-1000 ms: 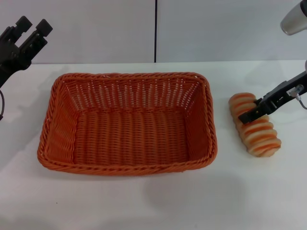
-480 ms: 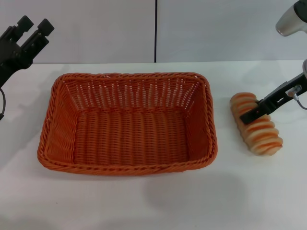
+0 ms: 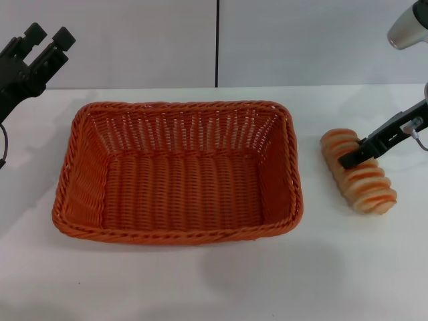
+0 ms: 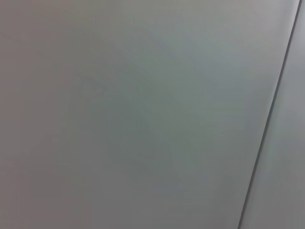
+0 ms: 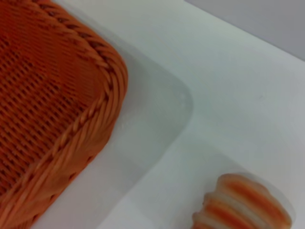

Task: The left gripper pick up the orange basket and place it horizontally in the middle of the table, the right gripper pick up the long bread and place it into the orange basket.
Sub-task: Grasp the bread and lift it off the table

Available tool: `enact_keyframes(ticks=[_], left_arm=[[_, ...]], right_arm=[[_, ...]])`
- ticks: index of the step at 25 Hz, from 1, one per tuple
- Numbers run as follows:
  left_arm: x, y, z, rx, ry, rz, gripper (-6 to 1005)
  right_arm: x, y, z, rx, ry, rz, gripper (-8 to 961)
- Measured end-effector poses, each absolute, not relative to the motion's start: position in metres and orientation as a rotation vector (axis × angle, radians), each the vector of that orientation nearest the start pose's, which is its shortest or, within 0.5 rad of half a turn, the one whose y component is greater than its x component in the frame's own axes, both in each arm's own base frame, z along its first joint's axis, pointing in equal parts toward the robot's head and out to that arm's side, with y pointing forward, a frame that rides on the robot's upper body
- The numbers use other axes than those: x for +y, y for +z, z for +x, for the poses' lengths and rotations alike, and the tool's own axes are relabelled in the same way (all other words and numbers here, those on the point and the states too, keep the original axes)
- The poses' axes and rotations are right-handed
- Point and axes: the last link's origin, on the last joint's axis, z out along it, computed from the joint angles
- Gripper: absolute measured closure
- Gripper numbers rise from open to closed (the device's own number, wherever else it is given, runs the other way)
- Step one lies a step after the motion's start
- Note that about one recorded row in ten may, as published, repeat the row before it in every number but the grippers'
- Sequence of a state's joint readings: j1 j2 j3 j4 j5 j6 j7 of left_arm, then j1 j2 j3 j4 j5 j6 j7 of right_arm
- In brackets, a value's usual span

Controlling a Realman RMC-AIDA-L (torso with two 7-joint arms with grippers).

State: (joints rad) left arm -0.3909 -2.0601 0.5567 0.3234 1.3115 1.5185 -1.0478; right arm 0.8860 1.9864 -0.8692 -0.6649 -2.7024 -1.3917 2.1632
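At three o'clock the right claw (image 3: 352, 159) rests a black finger across the long bread (image 3: 358, 172); whether it pinches, I cannot tell. The loaf lies on the white worktop (image 3: 214, 281), beside the orange basket (image 3: 179, 170) at centre. At ten o'clock the left claw (image 3: 41, 39) hangs raised, fingers spread.

Orange woven basket (image 3: 177, 170), orange-cream striped bread (image 3: 359, 179)

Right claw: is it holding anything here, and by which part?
The right claw sits across the long bread, towards its far end, on the table. Whether it actually grips cannot be told. The left claw holds nothing.
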Motion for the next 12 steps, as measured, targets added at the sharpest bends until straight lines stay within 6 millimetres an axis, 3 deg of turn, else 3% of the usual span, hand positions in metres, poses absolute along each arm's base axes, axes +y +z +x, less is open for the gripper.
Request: enact_keyframes(ticks=[12], left_arm=[[0.3148,0.0425,-0.3080,-0.677,-1.239,-1.890,272]], right_arm=[[0.4083,0.0121,0.2398,1.036,-0.383,-2.640,491]])
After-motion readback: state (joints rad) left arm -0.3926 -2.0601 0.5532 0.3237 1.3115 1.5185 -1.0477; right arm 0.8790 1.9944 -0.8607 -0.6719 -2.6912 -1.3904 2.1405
